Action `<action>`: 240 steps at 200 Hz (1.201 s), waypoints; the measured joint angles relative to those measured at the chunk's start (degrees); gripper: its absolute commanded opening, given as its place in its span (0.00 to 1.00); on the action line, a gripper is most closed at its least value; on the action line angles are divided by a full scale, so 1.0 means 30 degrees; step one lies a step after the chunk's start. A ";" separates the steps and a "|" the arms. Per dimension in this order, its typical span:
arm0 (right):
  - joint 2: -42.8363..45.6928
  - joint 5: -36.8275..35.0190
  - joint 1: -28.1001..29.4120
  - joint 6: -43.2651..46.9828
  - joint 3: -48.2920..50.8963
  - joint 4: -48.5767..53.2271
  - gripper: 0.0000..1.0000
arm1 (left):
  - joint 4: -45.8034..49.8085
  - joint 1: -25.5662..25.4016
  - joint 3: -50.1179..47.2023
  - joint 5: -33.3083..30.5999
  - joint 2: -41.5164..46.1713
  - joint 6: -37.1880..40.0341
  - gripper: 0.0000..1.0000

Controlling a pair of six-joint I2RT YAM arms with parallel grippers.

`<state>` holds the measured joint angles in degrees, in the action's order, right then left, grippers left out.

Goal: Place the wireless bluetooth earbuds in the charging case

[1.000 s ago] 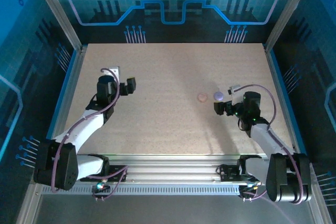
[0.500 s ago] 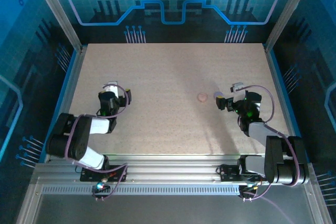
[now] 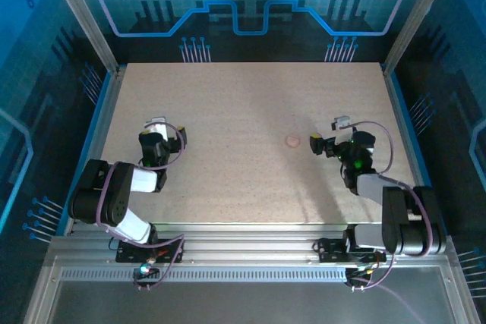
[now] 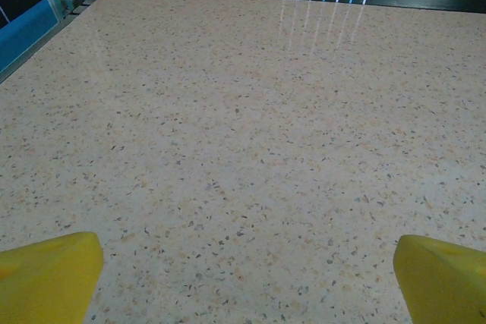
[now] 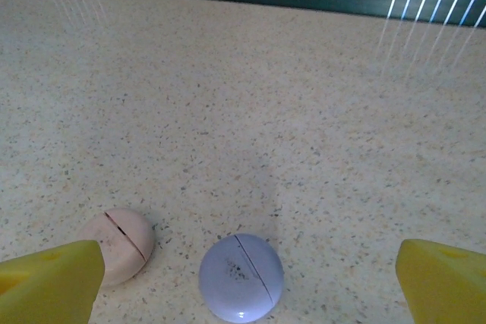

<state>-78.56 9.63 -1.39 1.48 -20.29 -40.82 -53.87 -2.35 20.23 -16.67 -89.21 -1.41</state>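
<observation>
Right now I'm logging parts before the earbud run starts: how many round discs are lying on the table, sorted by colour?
Pink disc: 1
Lavender disc: 1
Total: 2

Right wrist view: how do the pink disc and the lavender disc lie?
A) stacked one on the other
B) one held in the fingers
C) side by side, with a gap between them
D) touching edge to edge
C: the pink disc and the lavender disc rest apart on the table, with bare speckled surface between them.
</observation>
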 measured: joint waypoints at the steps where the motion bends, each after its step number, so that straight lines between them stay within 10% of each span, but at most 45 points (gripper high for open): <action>1: -0.0080 -0.0015 0.0015 -0.0007 -0.0007 -0.0051 1.00 | 0.0000 0.0000 0.0000 0.0000 0.0000 0.0000 0.99; 240: -0.2412 -0.1231 0.1027 0.0131 -0.1166 -0.0561 1.00 | 0.0007 0.0000 0.0000 0.0007 0.0000 0.0000 0.99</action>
<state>-85.80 5.93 1.69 1.87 -23.79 -42.50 -53.84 -2.35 20.23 -16.64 -89.21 -1.41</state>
